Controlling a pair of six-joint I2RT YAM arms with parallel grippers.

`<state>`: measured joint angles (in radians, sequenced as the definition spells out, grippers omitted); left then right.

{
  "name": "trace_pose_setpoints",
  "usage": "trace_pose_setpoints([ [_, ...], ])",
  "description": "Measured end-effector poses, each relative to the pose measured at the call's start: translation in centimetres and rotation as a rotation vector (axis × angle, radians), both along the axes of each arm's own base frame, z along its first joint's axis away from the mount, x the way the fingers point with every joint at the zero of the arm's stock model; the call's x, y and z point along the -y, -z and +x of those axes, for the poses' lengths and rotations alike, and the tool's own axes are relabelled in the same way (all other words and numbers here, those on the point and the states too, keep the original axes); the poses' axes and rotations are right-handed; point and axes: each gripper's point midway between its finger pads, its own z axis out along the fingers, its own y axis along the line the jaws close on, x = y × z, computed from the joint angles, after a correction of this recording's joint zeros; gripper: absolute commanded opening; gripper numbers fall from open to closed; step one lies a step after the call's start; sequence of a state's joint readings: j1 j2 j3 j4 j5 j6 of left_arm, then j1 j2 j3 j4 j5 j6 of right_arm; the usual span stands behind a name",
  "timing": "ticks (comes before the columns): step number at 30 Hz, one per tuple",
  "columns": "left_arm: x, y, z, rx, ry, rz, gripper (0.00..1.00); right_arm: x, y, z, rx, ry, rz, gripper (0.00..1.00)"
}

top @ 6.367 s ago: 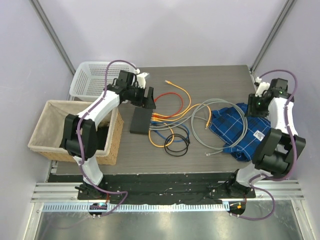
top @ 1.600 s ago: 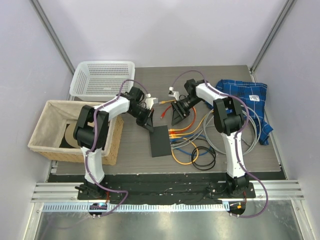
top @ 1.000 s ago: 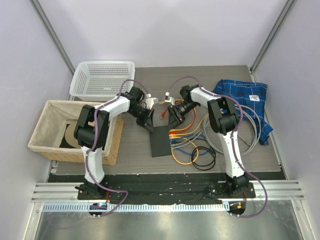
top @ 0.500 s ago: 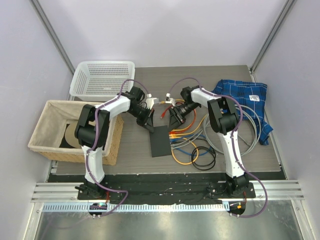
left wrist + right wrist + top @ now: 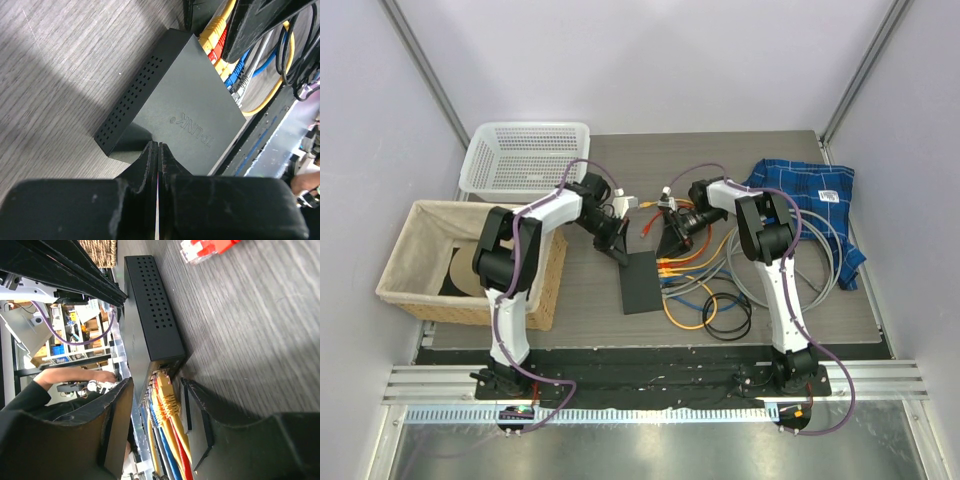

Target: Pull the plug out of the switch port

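Observation:
The flat black switch lies mid-table, with a row of yellow, red, blue and grey plugs in the sockets along its right edge. My left gripper is shut, and its tips press on the switch's top near a corner. My right gripper is open and reaches down at the far end of the plug row. In the right wrist view its fingers straddle the yellow plug and its neighbours, with gaps on both sides. The right gripper holds nothing.
A loose orange-red plug lies just beyond the switch. Orange, blue, grey and black cables coil to the switch's right. A blue checked cloth lies at the far right. A white basket and a wicker basket stand left.
My right gripper has moved left from the cloth to the plug row. The left gripper and the switch have moved too.

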<state>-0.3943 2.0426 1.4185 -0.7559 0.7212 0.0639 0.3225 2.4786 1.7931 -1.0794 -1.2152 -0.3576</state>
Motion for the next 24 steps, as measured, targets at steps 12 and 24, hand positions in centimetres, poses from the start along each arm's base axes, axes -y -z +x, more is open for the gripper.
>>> trace_pose_setpoints([
  [12, 0.6, 0.1, -1.6, -0.049, 0.04, 0.026, 0.0, -0.2, 0.5, -0.1, -0.002, 0.02, 0.009, 0.38],
  [24, 0.7, 0.1, -2.2, -0.058, 0.057, 0.033, 0.0, -0.2, 1.1, 0.1, -0.006, 0.034, -0.013, 0.3],
])
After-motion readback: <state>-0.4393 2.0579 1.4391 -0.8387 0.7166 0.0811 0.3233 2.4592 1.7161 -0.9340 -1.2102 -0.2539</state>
